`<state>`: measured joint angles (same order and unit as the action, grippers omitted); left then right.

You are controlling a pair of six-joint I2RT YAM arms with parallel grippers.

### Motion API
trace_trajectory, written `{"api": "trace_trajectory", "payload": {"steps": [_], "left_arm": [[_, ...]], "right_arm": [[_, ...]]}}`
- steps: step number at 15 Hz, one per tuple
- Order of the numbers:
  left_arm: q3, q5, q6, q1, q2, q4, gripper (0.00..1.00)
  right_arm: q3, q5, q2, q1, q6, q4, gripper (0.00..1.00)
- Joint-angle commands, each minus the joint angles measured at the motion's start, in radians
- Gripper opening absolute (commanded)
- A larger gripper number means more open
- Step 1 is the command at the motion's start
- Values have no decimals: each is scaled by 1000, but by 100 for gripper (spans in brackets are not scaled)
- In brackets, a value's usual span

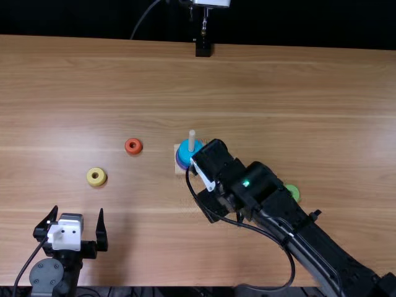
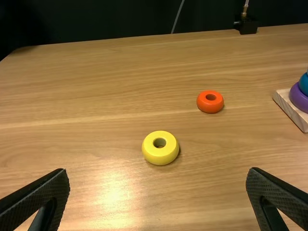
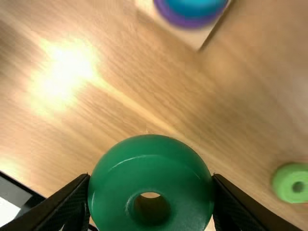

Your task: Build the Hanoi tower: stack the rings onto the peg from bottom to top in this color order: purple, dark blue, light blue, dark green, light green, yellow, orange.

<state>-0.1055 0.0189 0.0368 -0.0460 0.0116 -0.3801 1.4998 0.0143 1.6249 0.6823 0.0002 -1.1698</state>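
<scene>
My left gripper [image 1: 77, 238] stands open over the table at the near left; in the left wrist view the left gripper [image 2: 159, 199] has nothing between its fingers. The right gripper [image 1: 207, 216] is just on the near side of the peg [image 1: 192, 141]. In the right wrist view the right gripper [image 3: 151, 192] is shut on the dark green ring [image 3: 151, 163]. Light blue [image 1: 187, 153] and purple [image 1: 180, 162] rings are stacked on the peg's wooden base [image 2: 291, 109]. Loose on the table are the yellow ring [image 1: 96, 177], orange ring [image 1: 133, 146] and light green ring [image 1: 292, 192].
A black mount [image 1: 203, 48] with a metal stem stands at the table's far edge. The right forearm [image 1: 278, 204] crosses the near right part of the table, with a cable looping beside it. The table's far edge [image 2: 130, 44] borders a dark backdrop.
</scene>
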Motion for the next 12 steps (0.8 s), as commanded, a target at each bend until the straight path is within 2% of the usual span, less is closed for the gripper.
{"api": "trace_trajectory", "payload": {"steps": [1, 8, 12], "left_arm": [[105, -8, -2, -5, -12, -80, 100], [105, -8, -2, -5, -12, -80, 100], [105, -8, -2, -5, -12, -80, 100]], "right_arm": [[125, -9, 67, -7, -20, -39, 0], [608, -3, 271, -20, -20, -263, 0], [797, -1, 392, -66, -20, -298, 0]]}}
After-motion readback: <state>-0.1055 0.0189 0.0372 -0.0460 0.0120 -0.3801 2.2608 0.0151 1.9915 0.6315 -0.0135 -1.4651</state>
